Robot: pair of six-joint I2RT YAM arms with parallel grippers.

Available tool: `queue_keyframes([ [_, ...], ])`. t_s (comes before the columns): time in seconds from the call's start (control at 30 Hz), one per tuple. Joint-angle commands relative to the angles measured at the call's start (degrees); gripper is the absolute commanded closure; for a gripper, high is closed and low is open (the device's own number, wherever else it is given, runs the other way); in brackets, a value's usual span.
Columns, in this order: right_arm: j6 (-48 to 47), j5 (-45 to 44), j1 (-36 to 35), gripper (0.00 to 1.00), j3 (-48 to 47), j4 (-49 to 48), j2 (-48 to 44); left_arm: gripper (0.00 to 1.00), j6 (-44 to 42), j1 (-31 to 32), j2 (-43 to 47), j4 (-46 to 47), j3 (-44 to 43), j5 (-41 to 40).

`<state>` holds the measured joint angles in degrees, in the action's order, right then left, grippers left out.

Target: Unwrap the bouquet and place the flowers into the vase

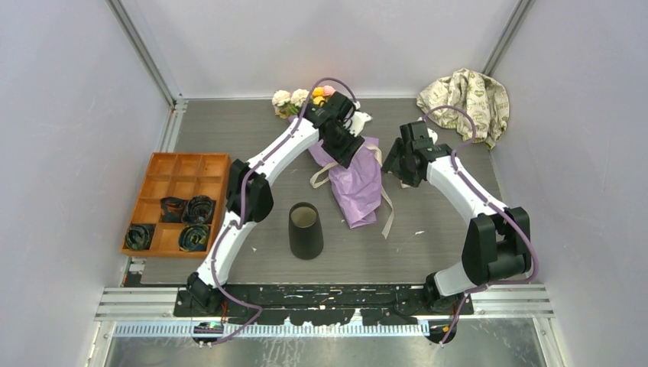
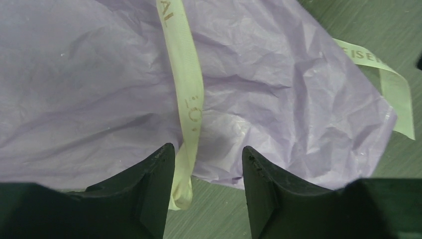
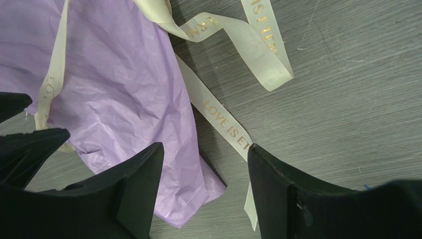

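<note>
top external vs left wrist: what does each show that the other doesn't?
Top external only: the vase standing upright, the blooms at the far edge, the tray, the cloth and the right arm.
Left wrist only: gold lettering on the ribbon, creases in the paper, and the left gripper plainly open, with the ribbon beside one finger.
Both: the purple paper and the ribbon lying across it.
</note>
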<state>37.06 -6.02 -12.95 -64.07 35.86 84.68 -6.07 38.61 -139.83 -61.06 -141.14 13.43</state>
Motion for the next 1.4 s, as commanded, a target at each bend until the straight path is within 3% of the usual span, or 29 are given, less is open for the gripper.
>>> queue_keyframes([
  [0.0, 0.72, -0.08, 0.44, 0.32, 0.64, -1.26, -3.66, 0.48, 0.49, -0.29, -0.62, 3.75, 0.63, -2.8],
  [0.23, 0.73, 0.13, 0.38, 0.32, 1.29, -1.47, -4.43, 0.49, 1.38, -0.27, -0.95, 6.96, 2.92, -4.39],
  [0.3, 0.82, 0.27, 0.38, 0.32, 1.41, -1.5, -4.48, 0.61, 1.49, -0.26, -1.24, 7.05, 2.86, -4.5],
  [0.4, 0.82, 0.85, 0.41, 0.33, 1.56, -1.78, -4.74, 0.9, 1.67, -0.26, -1.0, 6.66, 2.78, -4.62],
  [0.5, 0.74, 2.46, 0.4, 0.35, 1.96, -2.8, -5.03, 1.0, 2.59, -0.3, 1.48, 7.57, 4.31, -6.11],
  [1.0, 1.08, 9.07, 0.34, 0.35, 1.86, -5.0, -1.37, 1.0, 11.6, -4.62, 27.39, 13.69, 13.03, -15.49],
  [1.37, 1.32, 12.25, 0.3, 0.34, 0.92, -7.26, 4.18, 1.0, 22.09, -20.26, 48.61, 24.74, 34.47, -19.91],
])
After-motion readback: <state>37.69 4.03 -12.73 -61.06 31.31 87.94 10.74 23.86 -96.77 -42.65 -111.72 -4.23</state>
